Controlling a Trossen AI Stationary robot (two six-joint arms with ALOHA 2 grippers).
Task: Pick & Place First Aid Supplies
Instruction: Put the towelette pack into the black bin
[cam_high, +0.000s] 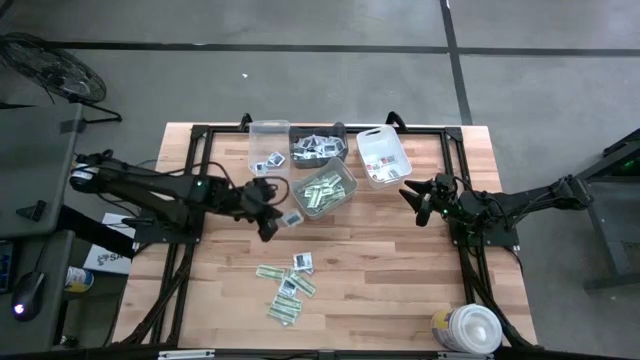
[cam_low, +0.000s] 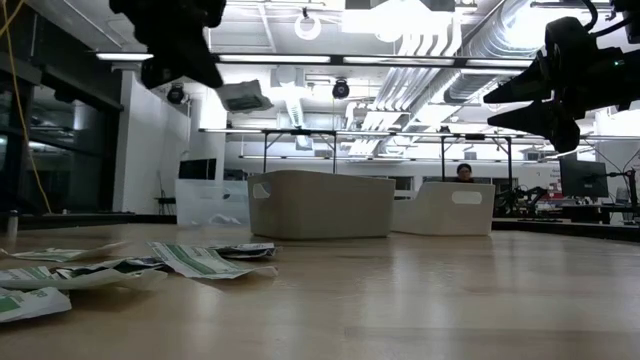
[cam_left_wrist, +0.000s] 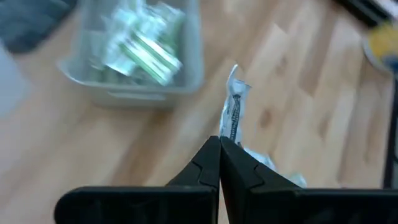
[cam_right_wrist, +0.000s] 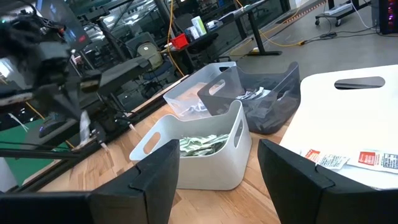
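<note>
My left gripper (cam_left_wrist: 219, 144) is shut on a small white packet with dark print (cam_left_wrist: 235, 106), raised above the table just near of the bin of green-and-white strips (cam_high: 325, 190). In the low view the packet (cam_low: 245, 96) hangs high beside that gripper (cam_low: 195, 60). Several more first aid supplies (cam_high: 285, 283) lie flat in a loose pile on the wood toward the near edge. My right gripper (cam_high: 420, 195) waits open at the table's right, level, with nothing between its fingers (cam_right_wrist: 292, 177). My left gripper pinches the packet's near end (cam_left_wrist: 229, 138) between its two fingertips. The fingers slant down from the table's left side. The rest of the packet sticks out past the tips, seen edge-on, lifted clear of the table.
At the far side stand a clear bin (cam_high: 268, 148), a dark bin (cam_high: 318, 146) and a white bin (cam_high: 383, 157), each with packets inside. A big round white tub (cam_high: 470, 328) sits at the near right corner. Black frame rails (cam_high: 470, 270) run along both sides.
</note>
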